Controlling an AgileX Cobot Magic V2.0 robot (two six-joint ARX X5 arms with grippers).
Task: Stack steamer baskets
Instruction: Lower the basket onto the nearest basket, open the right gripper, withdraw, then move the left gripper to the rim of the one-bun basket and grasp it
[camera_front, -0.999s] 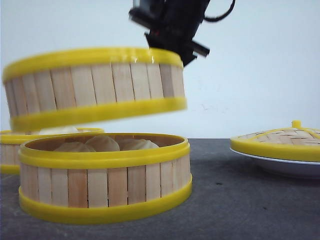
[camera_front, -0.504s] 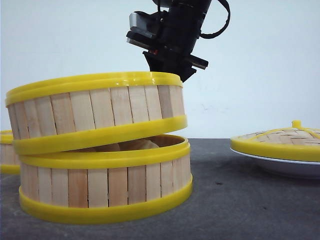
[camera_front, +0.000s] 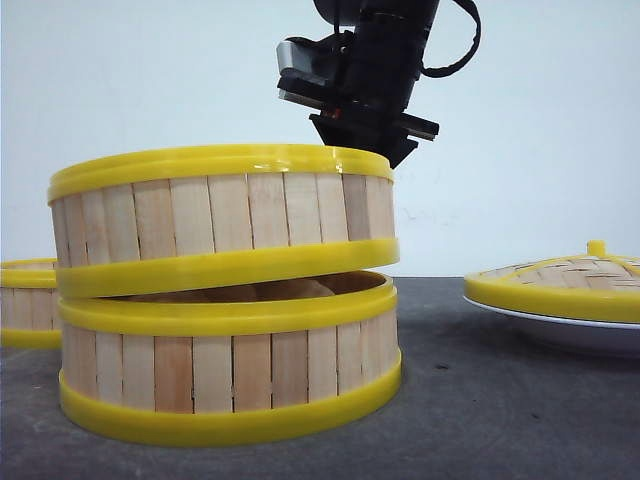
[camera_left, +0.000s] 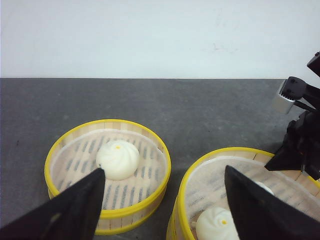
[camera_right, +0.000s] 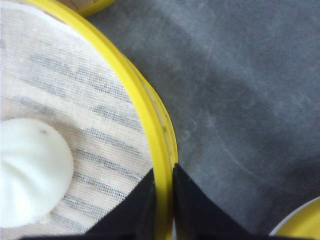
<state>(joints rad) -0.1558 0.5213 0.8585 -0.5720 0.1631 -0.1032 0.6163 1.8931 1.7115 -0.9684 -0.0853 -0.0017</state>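
Observation:
Two steamer baskets form a stack at centre left. The upper basket (camera_front: 225, 220) sits tilted on the lower basket (camera_front: 230, 375), its right side lifted so a gap shows. My right gripper (camera_right: 164, 187) is shut on the upper basket's yellow rim (camera_right: 150, 125), reaching down from above (camera_front: 372, 150). A white bun (camera_right: 30, 170) lies on the cloth inside. The third basket (camera_left: 107, 175), holding one bun (camera_left: 117, 159), stands apart on the table behind the stack at the left (camera_front: 25, 300). My left gripper (camera_left: 162, 205) hovers open above the gap between that basket and the stack (camera_left: 235, 200).
A domed woven lid (camera_front: 560, 280) with a yellow rim rests on a white plate (camera_front: 570, 335) at the right. The dark grey table (camera_front: 500, 400) runs back to a pale wall. The right arm (camera_left: 300, 140) stands above the stack.
The upper basket has come down from the air onto the lower basket's rim and shifted right. The lower basket has also slid a little to the right.

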